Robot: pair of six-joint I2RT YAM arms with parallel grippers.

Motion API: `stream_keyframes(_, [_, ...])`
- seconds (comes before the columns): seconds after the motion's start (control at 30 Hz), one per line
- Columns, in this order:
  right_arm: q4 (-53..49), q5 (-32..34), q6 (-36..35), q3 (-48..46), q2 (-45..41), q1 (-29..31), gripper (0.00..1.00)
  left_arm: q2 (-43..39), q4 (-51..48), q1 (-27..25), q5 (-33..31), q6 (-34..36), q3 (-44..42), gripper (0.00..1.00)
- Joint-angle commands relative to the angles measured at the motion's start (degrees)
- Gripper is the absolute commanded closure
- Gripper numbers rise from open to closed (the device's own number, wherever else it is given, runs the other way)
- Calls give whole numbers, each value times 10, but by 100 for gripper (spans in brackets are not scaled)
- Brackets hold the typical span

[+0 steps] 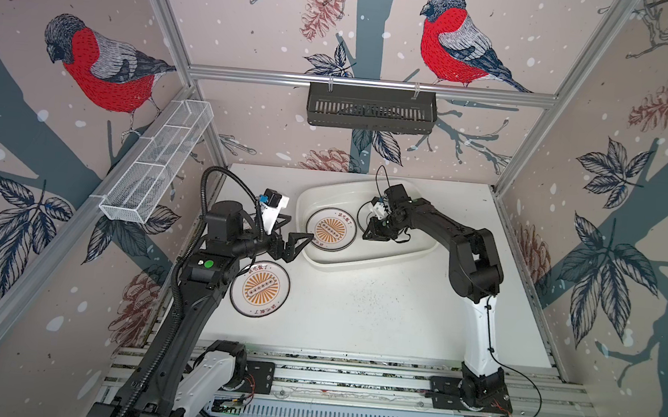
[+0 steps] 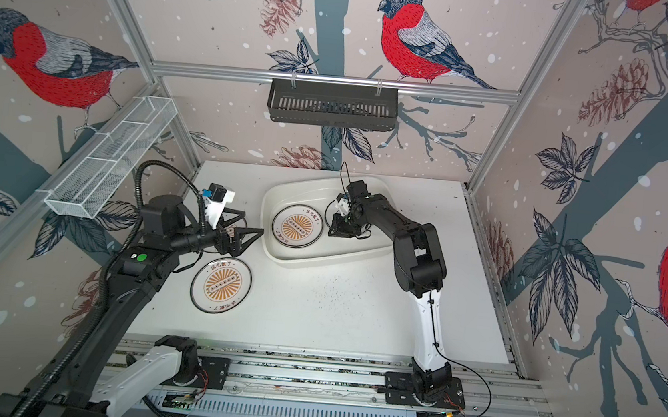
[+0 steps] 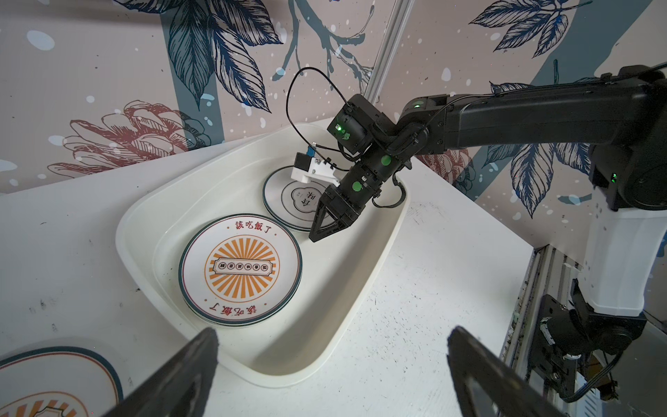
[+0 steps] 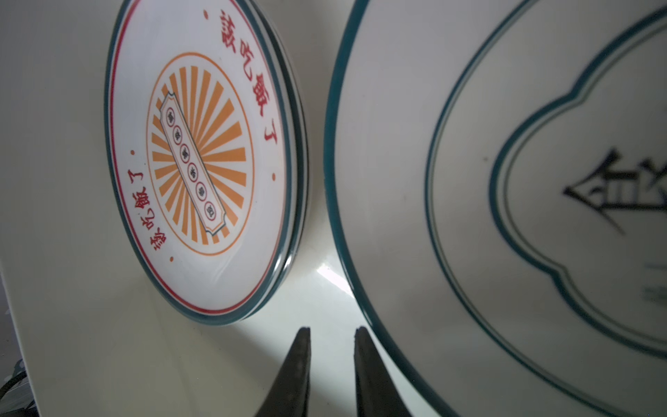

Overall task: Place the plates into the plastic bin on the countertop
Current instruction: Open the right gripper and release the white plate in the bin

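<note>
Right gripper [image 4: 332, 330] jaws are seen drawn close, with only a narrow gap between them and nothing held in it. Its tips are lowered inside the plastic bin [image 3: 122, 231], in the space between two plates. On one side of the tips a sunburst plate [image 4: 198, 155] is laid flat, and a second dark rim is seen directly under it, so that it is shown resting on another plate. On the other side an emblem plate [image 4: 397, 180], marked with a dark quatrefoil outline, is laid flat just beside the tips. Whether the tips are touching the bin floor cannot be told. By contrast, the left gripper [image 1: 300, 249] is held wide apart and empty, at the bin's left rim, above the desk [image 1: 376, 314]. A further sunburst plate [image 1: 260, 289] is seen lying flat on the desk, outside the bin and beside the left arm. The bin itself is set toward the back of the desk in both top views.
</note>
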Motion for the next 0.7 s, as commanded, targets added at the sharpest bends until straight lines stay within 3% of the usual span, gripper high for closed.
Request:
stream_keyframes(0.0, [-10, 10, -7, 7, 7, -1, 75, -2, 19, 1, 6, 8, 0, 2])
stream_keyframes(0.2, [-13, 59, -4, 16, 10, -9, 74, -1, 19, 1, 6, 7, 1, 2])
stream_keyframes(0.47, [-11, 57, -4, 12, -5, -11, 74, 0, 17, 1, 3, 8, 3, 2])
stream_keyframes(0.67, [4, 64, 4, -7, -62, -12, 73, 0, 8, 1, -27, 8, 15, 2])
